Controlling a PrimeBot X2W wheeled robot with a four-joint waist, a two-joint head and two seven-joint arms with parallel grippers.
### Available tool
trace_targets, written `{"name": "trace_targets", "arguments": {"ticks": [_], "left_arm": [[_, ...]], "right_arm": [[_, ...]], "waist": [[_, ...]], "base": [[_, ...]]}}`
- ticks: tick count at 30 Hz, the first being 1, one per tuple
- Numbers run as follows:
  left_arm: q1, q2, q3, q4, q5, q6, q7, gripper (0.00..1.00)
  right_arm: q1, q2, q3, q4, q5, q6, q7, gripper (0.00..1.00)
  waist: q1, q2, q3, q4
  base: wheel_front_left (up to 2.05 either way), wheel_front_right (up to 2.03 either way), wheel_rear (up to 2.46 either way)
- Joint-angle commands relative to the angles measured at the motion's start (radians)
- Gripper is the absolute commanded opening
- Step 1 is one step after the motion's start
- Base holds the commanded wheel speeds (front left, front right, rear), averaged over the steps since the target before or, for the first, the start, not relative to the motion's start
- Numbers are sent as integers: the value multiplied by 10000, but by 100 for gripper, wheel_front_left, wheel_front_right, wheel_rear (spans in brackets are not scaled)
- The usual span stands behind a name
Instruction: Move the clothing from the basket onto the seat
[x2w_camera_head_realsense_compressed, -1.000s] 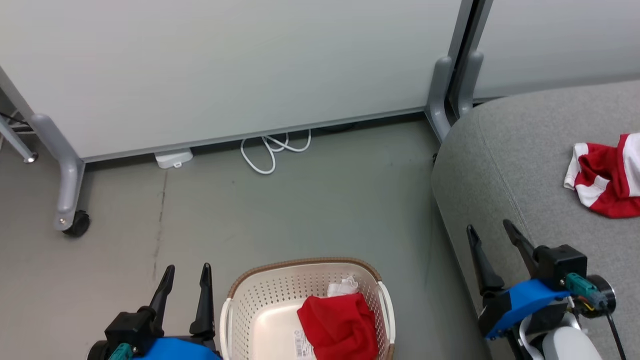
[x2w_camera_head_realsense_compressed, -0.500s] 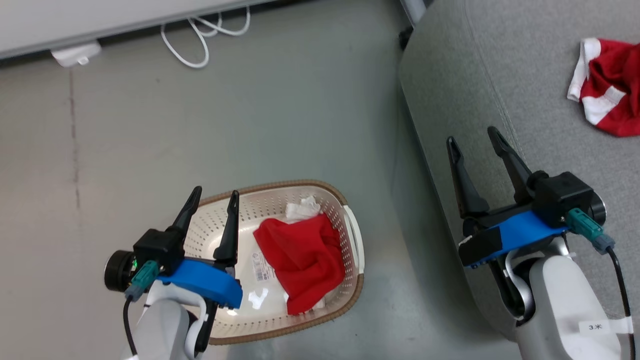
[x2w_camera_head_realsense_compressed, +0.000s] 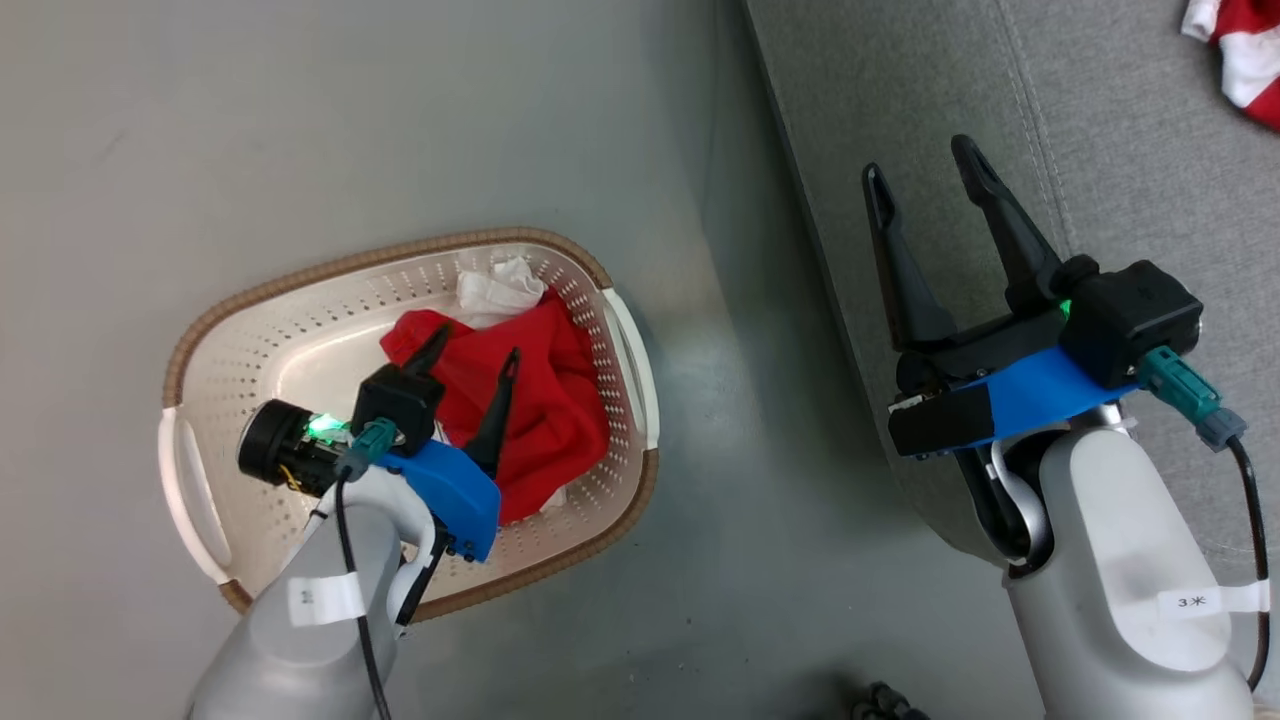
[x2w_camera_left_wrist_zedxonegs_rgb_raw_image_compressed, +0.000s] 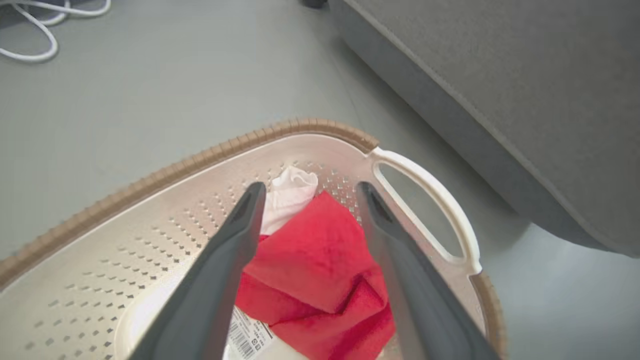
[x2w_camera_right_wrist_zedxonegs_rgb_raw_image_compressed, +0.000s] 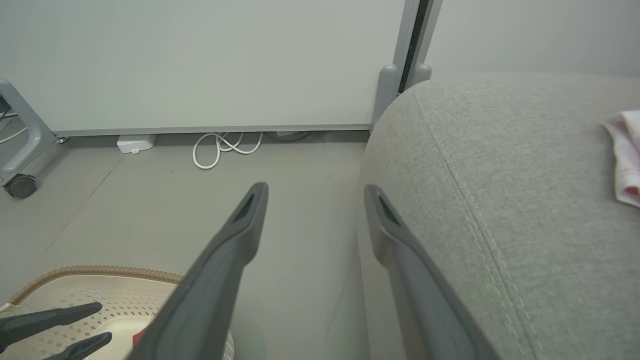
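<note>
Left gripper (x2w_camera_head_realsense_compressed: 475, 345): fingers spread wide, nothing gripped, poised directly over the red clothing (x2w_camera_head_realsense_compressed: 555, 410); contact not determinable. Clothing lies bunched in the basket (x2w_camera_head_realsense_compressed: 300, 275), at the end nearest the seat (x2w_camera_head_realsense_compressed: 1100, 200). Right gripper (x2w_camera_head_realsense_compressed: 920, 160): spread, empty, above the seat edge.

The clothing (x2w_camera_head_realsense_compressed: 560, 400) lies in the basket (x2w_camera_head_realsense_compressed: 320, 310), left of the seat (x2w_camera_head_realsense_compressed: 1100, 180).
</note>
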Motion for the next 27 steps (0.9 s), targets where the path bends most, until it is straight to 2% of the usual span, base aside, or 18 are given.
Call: {"name": "trace_targets", "arguments": {"ticks": [1,6,13,27], "left_arm": [[-238,92,-119,113,39,-17,10,100],[-874,232,-1342,1052,-191,-17,92,100],[-1387,185,-2219,1970,-710,-15,177,100],[-2332,197,-3578,3009,612,107,-38,100]], "right_arm": [[-215,8,30,-37,78,1,-58,100],[-484,7,249,27,282,1,-228,100],[-673,7,541,238,537,1,-452,100],[-690,8,814,648,920,1,-746,100]], "waist": [[-3,1,465,-221],[-3,1,974,-301],[-3,1,1290,-416],[-3,1,1460,-788]], "base": [[0,0,0],[0,0,0],[0,0,0],[0,0,0]]}}
